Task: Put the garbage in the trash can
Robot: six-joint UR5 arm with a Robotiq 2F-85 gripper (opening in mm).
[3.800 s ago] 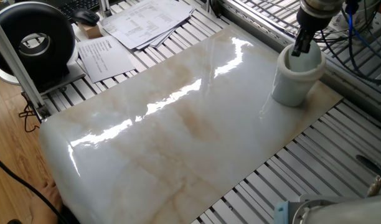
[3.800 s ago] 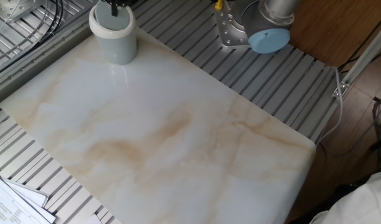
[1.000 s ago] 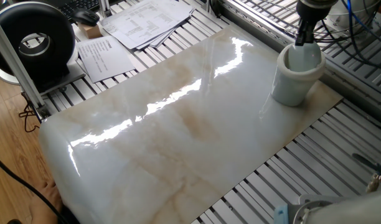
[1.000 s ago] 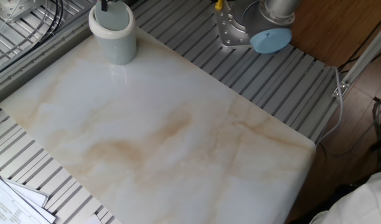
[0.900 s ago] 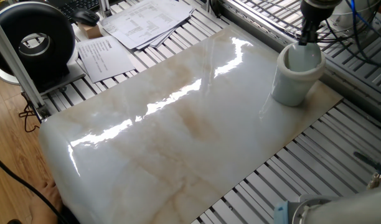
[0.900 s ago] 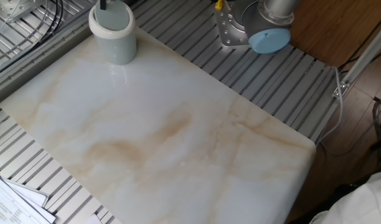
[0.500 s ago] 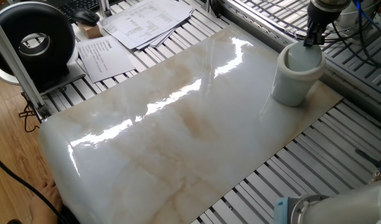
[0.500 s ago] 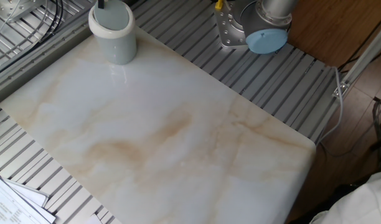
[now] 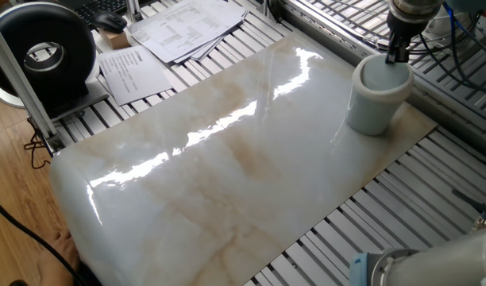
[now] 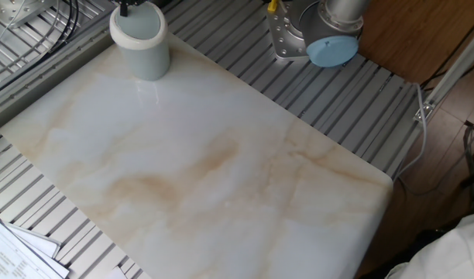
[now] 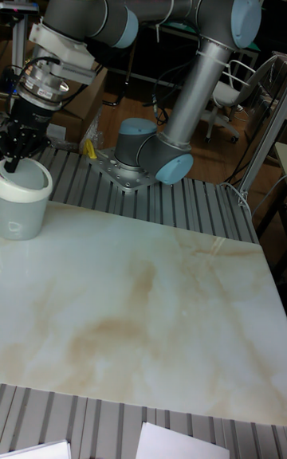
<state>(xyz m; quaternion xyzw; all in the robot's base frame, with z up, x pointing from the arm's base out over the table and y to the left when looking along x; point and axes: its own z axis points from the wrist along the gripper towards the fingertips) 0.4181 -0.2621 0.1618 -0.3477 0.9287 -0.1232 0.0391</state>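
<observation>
trash can [image 9: 374,99] sits at the far corner of the marble table [image 9: 227,175]; gripper [image 9: 395,54] hovers above its far rim, jaws pinched nearly together, gripping nothing visible. no garbage on show, presumably inside.

The robot is one long arm [image 11: 191,92] made of smooth silver-grey metal tubes. Round light-blue caps [image 11: 245,19] sit on its fat dark-grey joints. Its round foot [image 11: 139,158] stands on a silver plate with a small yellow mark. A black cable [image 11: 48,60] curls by the wrist. The small gripper [image 11: 14,158] at the tip is black.
</observation>
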